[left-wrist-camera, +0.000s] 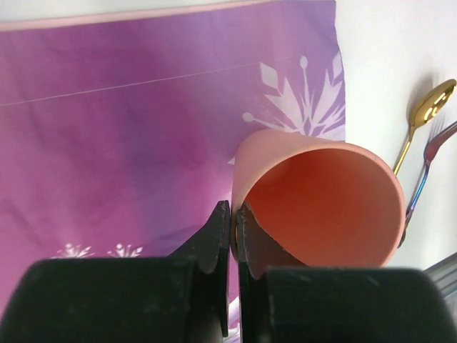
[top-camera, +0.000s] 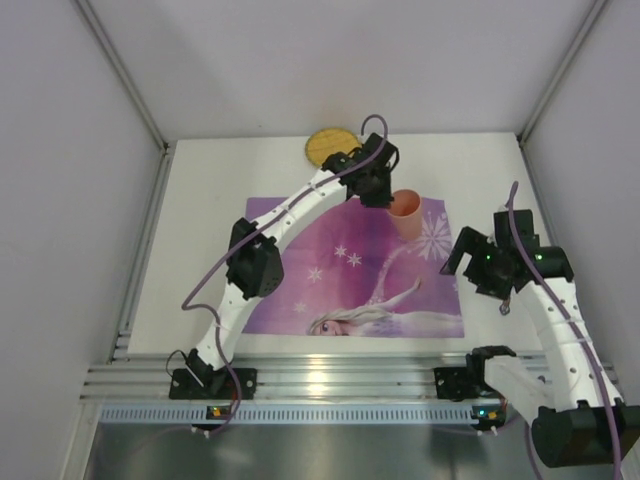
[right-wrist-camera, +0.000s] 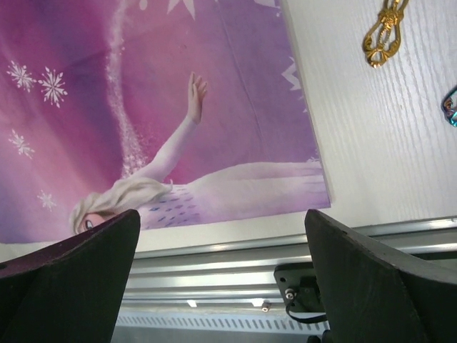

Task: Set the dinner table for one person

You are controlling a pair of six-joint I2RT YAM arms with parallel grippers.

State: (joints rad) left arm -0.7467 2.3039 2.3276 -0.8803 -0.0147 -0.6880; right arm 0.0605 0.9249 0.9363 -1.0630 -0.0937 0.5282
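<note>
The purple placemat (top-camera: pixel 340 270) lies flat on the white dinner table (top-camera: pixel 200 250), so the base is laid. The left gripper (left-wrist-camera: pixel 233 214) pinches the wall of a pink cup (left-wrist-camera: pixel 321 204) at the placemat's far right corner. The right gripper (right-wrist-camera: pixel 221 221) hovers spread wide over its near right corner, holding nothing. A round yellow plate (top-camera: pixel 330 145) sits beyond the placemat's far edge, not yet on it. A gold spoon (left-wrist-camera: pixel 428 107) and a fork (left-wrist-camera: pixel 435 146) lie just right of the placemat. I judge the task under halfway.

Pink cup (top-camera: pixel 406 215) on purple placemat (top-camera: pixel 340 270) far right corner, left gripper (top-camera: pixel 383 198) at its rim; yellow plate (top-camera: pixel 329 146) beyond far edge; right gripper (top-camera: pixel 470 270) over right edge.
</note>
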